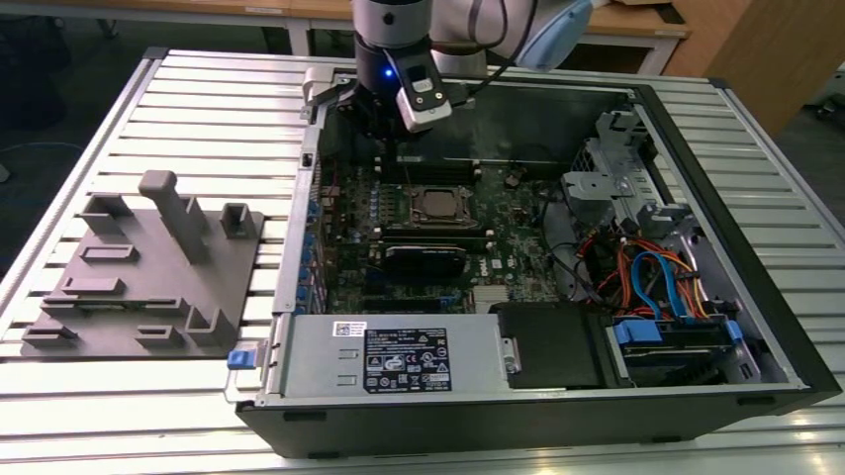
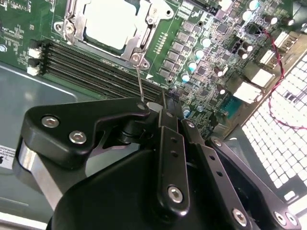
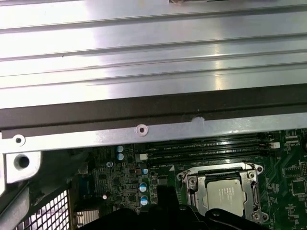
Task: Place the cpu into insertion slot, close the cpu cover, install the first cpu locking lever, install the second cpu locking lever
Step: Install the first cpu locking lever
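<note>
The cpu [image 2: 112, 21] lies flat in the insertion slot [image 2: 68, 26], its pale metal top showing in both wrist views. The silver cpu cover [image 2: 145, 37] lies down around the chip as a frame. In the exterior view the cpu [image 1: 433, 206] sits mid-motherboard. A thin wire locking lever [image 2: 139, 81] rises from the socket's corner to my gripper [image 2: 156, 104], whose black fingers are shut without holding it. In the exterior view the gripper [image 1: 383, 129] hangs over the board just behind the socket. In the first wrist view the cpu [image 3: 225, 196] and cover [image 3: 199, 189] lie beside the gripper's dark outline.
Long black memory slots [image 2: 96, 72] run between the socket and the gripper. The case wall [image 3: 144, 112] stands close behind. A grey fixture block [image 1: 145, 277] sits on the slatted table [image 1: 212, 99] at the exterior view's left. A power supply [image 1: 396, 361] and cables [image 1: 660, 277] occupy the case's near side.
</note>
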Controlling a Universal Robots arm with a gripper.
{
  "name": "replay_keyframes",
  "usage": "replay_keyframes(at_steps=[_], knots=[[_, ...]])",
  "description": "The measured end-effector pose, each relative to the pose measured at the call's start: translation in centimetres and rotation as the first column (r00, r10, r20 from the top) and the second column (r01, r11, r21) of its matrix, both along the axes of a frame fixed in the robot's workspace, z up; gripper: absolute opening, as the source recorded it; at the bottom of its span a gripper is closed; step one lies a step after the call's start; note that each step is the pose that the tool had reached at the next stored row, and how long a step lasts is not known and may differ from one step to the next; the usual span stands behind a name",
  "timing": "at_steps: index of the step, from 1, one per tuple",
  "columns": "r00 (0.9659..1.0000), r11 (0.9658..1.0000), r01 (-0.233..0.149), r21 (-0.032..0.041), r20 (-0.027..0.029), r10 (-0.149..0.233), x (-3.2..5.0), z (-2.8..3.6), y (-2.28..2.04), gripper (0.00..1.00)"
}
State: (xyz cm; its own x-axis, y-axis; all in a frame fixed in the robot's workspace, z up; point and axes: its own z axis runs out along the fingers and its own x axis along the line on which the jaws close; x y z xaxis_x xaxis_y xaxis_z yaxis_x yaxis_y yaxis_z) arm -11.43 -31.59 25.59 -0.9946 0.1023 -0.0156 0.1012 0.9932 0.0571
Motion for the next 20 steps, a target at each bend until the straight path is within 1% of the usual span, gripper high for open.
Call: replay_keyframes(at_steps=[2, 10, 17, 20], knots=[[1.0, 1.0, -0.001, 0.0, 0.0001, 0.001, 0.02, 0.0, 0.07, 0.11], [1.0, 1.0, -0.002, 0.0, 0.0025, 0.002, 0.35, 0.0, 0.1, 0.11], [1.0, 1.0, -0.002, 0.0, 0.0027, 0.002, 1.18, 0.0, 0.1, 0.11], [1.0, 1.0, -0.002, 0.0, 0.0028, 0.002, 1.28, 0.0, 0.1, 0.11]])
